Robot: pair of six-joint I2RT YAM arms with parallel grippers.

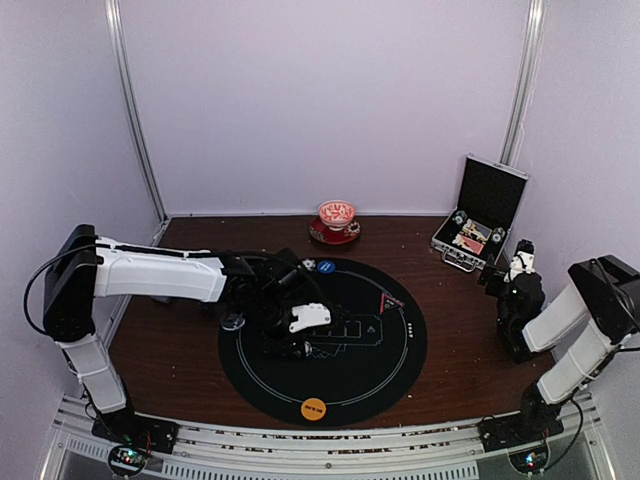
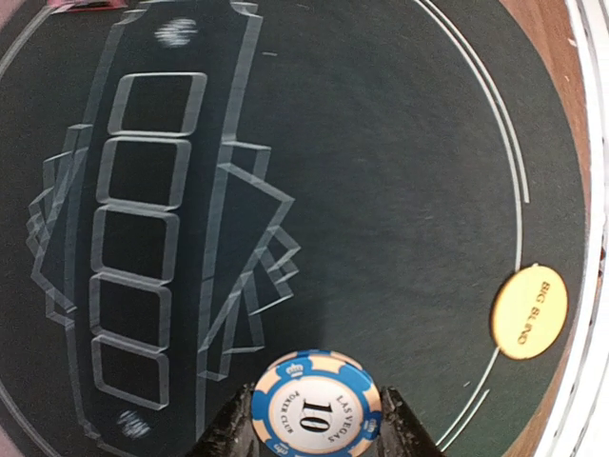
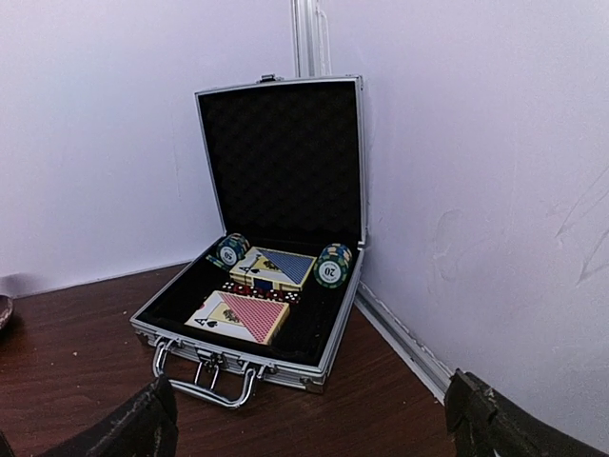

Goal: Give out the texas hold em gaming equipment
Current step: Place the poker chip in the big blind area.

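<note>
**One blue chip [image 2: 316, 405] clamped above the mat [image 1: 370, 375]**

Seen from above, the left arm reaches across the round black mat in the middle of the worktop [image 1: 170, 350]. The left gripper [image 1: 292, 345] points down over the mat's left half. From here it cannot be told what sits between its fingers. An orange disc [image 1: 314, 408] lies at the mat's near edge and a blue disc [image 1: 325, 267] at its far edge. A red bowl [image 1: 337, 215] stands at the far edge of the worktop. An open case [image 1: 480, 215] sits in the far right corner, and the right gripper [image 1: 515, 265] is near it, facing it.

The left wrist camera shows the two fingers [image 2: 228, 433] pressed together on the blue chip. The chip's striped face, marked 10, is turned to the lens. It hangs over the card outlines printed on the mat; whether it touches the mat cannot be told. The orange disc, lettered BIG BLIND, lies flat beside the mat's white ring line.

The right wrist camera shows that gripper's fingers [image 3: 133, 428] spread wide with nothing between them, low over the worktop in front of the case. The lid stands upright. Inside lie a blue-backed deck [image 3: 276, 267] and a red-backed deck [image 3: 240, 316]. Two rows of green chips [image 3: 333, 264] lie on their sides at the back.
</note>
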